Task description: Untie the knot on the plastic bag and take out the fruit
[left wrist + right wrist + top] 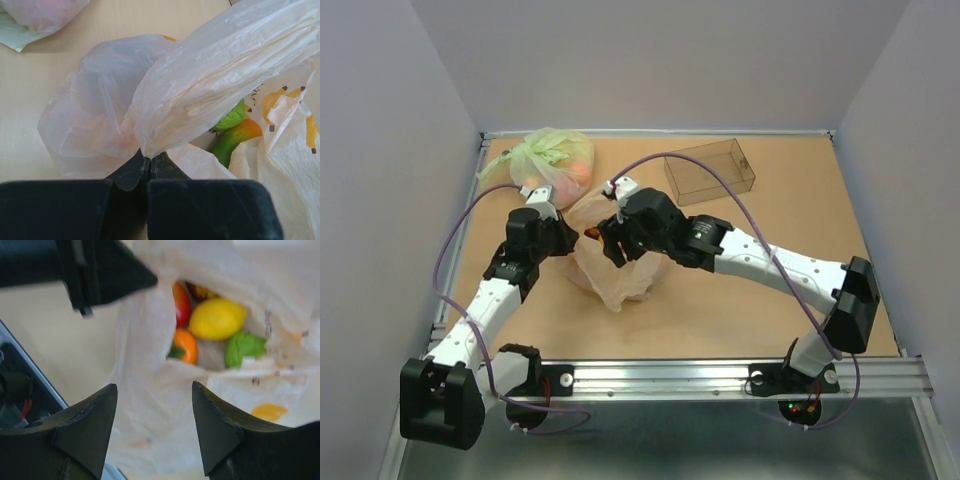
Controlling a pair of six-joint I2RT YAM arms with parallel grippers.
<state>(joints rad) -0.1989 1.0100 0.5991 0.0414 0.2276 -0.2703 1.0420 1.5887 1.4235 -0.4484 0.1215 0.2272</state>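
The table (700,320) carried the plastic bag (620,280) near its middle. From above, both arms covered the bag's top and hid most of its contents. Beyond the bag lay a green bag (555,158), cut off at the left wrist view's corner, and a clear box (710,170), seen only from above. The left gripper (148,167), at the bag's left edge, was pinched tight on a fold of its film. The right gripper (154,387) hung over the bag's mouth, jaws wide, holding nothing. The wrist views showed the fruit (217,317) inside the bag, slightly blurred.
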